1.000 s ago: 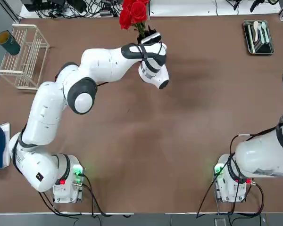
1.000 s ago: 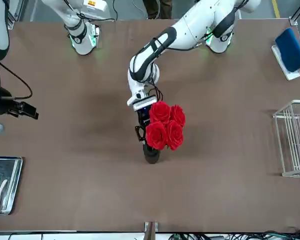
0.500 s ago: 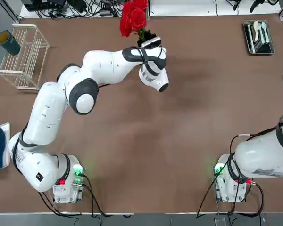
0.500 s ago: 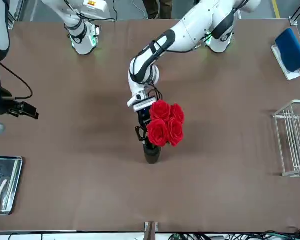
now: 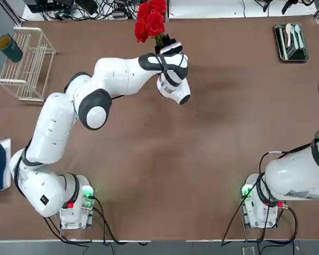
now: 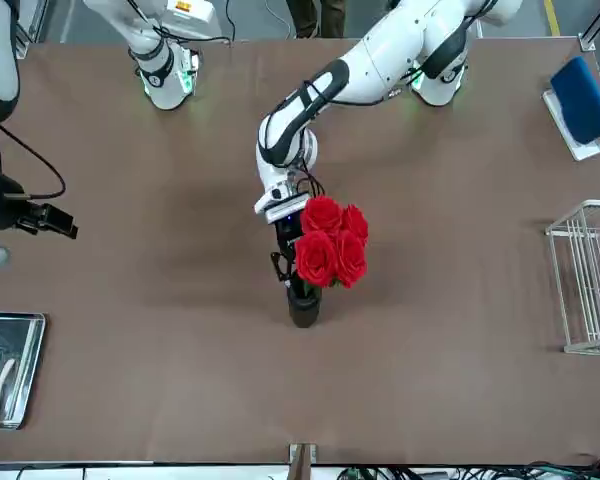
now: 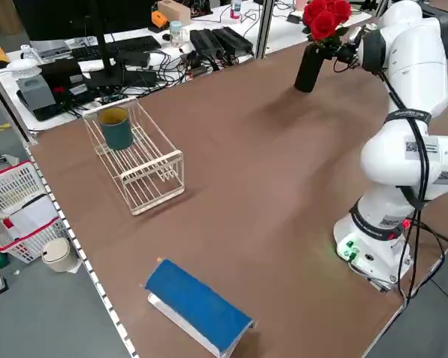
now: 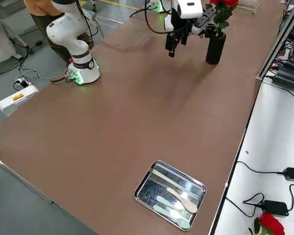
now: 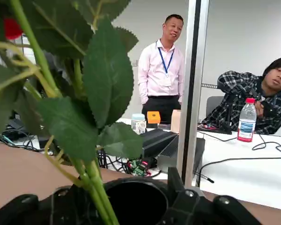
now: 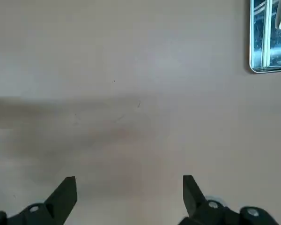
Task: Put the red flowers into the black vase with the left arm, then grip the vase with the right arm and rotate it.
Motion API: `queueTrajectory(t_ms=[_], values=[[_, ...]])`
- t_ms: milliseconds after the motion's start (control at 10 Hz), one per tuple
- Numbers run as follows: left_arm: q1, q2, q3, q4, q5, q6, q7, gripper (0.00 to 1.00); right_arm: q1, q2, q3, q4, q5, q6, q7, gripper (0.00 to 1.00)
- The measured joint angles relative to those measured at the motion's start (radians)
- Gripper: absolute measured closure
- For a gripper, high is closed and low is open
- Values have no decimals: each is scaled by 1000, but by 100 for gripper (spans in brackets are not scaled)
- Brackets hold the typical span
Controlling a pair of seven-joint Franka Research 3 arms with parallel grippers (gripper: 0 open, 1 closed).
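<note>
Brown bench (image 6: 460,330): left end effector (image 6: 292,255) open around the top of the black vase (image 6: 304,304), red flowers inside it, stems upright; right end effector (image 10: 129,197) spread, far off.

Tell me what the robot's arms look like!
Both are chunky white arms with dark grey rings at the joints. The left arm has a red button and green light at its base. The right arm has a green light and black cables. The right gripper has black fingers.

text: none legible | labels: small marks on arm bases, unreadable | numbers: none
</note>
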Motion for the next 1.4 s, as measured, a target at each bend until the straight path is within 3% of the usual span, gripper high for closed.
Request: queueTrajectory(t_ms=[1400], values=[[-12,-1,-7,23,-4,-5,43,28,0,0,0,0,0,0,0,0]])
